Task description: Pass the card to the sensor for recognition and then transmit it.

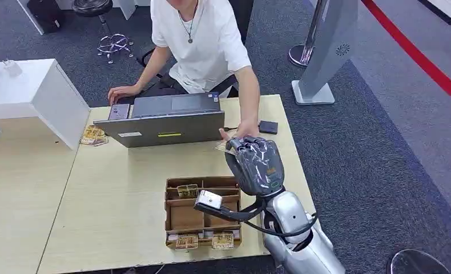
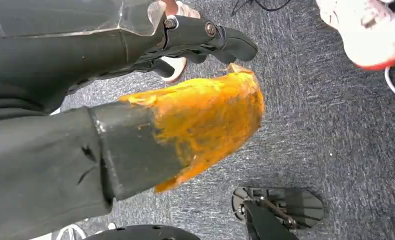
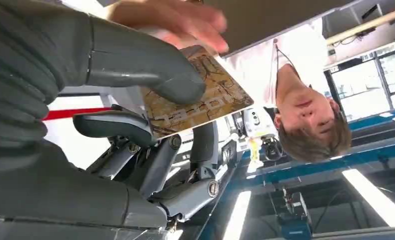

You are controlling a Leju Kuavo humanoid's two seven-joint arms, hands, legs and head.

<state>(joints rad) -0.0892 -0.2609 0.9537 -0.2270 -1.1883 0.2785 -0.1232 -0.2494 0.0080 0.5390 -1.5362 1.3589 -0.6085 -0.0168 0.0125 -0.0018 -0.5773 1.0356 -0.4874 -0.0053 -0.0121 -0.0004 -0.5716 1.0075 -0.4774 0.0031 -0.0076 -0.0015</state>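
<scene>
One card, pinched in my right hand and held up to a person's hand.

Largest first: the pale wood table (image 1: 126, 188) carries a grey laptop (image 1: 166, 127) at 12 o'clock and a brown cardboard compartment box (image 1: 202, 212) at its centre. My right hand (image 1: 256, 164), glossy ribbed grey, rises at 3 o'clock of the box, its back to the head camera, hiding the grip. The right wrist view shows what that one cannot: my thick thumb (image 3: 150, 67) presses the flat, gold-brown patterned card (image 3: 200, 100) against darker fingers (image 3: 113, 125), and the person's hand (image 3: 178, 17), blurred, sits at the card's far edge. My left hand (image 2: 135, 100) hangs over speckled grey carpet (image 2: 330, 125), one part coated rough orange; its fingers are open.
</scene>
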